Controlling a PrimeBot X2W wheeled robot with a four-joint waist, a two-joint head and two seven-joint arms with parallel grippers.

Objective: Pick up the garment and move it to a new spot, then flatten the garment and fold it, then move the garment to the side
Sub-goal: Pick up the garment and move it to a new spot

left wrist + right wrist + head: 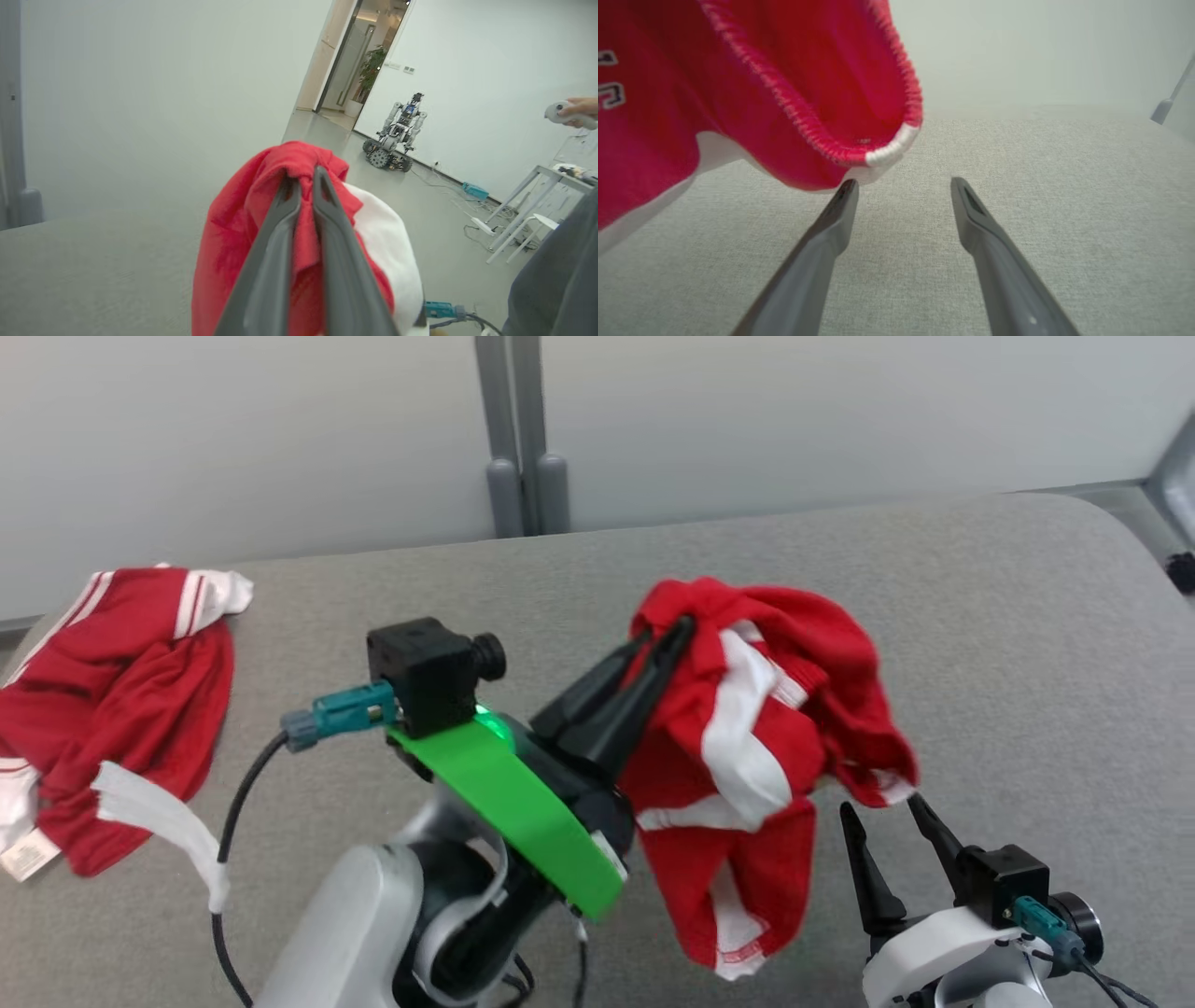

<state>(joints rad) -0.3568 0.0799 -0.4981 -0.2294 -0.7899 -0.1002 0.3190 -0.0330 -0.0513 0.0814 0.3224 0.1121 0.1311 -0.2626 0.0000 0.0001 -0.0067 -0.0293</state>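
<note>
Fingers (pixel 616 700) of the left gripper (pixel 674 627) are pressed nearly together on a bunched fold of the red-and-white garment (pixel 756 709), pinching it near its top edge. In the left wrist view the two dark fingers (pixel 275 261) run side by side with a strip of red cloth squeezed between them, and the garment (pixel 224 242) wraps around and over their tips. It hangs from that grip above the grey padded table (pixel 980 635), right of centre in the head view. Its body droops down and to the right of the left fingers, with a white stripe facing the camera and a white-hemmed lower end dangling nearest the robot.

The right gripper (pixel 880 805) stands wide open with nothing between its fingers. It sits low at the right, just beneath the cloth's right-hand edge. In the right wrist view the garment (pixel 808 70) hangs at the upper left, and its gathered red hem with a white patch comes down just above the tip of the finger (pixel 831 224) on that view's left. Whether cloth and tip touch cannot be told. The other finger is clear of it, over bare table.

A second garment (pixel 121 700), also red and white, lies crumpled on the table at the far left, well apart from both grippers.
</note>
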